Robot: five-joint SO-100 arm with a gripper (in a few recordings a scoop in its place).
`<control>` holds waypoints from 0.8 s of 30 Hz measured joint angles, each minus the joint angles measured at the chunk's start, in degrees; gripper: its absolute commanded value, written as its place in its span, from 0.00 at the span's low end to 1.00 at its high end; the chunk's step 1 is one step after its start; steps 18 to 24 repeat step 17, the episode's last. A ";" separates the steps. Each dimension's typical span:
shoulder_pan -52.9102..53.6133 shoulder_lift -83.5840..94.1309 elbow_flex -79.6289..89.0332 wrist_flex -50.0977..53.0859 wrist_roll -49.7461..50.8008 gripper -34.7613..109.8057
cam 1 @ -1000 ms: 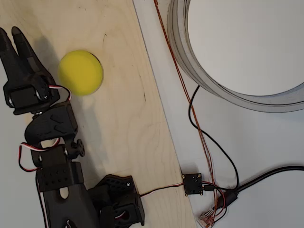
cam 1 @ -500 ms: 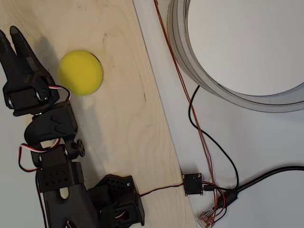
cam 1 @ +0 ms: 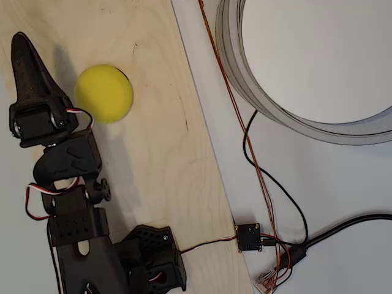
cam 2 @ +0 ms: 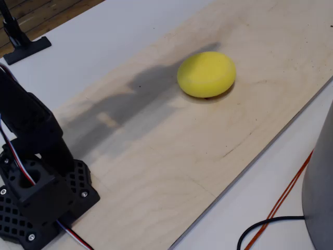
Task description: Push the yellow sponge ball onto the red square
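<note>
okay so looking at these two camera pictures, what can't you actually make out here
- The red square: I cannot find it in either view; it may lie under the yellow sponge ball, which could hide it.
- The claw: in the overhead view the fingers read as one dark point, apparently shut, with no gap visible.
- The grey ring: cut off by the overhead view's top and right edges.

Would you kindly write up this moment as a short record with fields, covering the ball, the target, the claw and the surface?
ball: yellow sponge ball, resting on the board in both views
target: no red showing; whether the red square lies under the ball cannot be told
claw: black claw, fingers together, left of the ball in the overhead view, apart from it
surface: light plywood board on a white table
other: grey ring and cables to the right of the board
</note>
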 measured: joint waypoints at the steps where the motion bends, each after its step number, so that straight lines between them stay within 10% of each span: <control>1: 0.09 0.00 0.00 0.00 0.00 0.24; 24: 2.20 0.00 1.23 0.00 2.55 0.24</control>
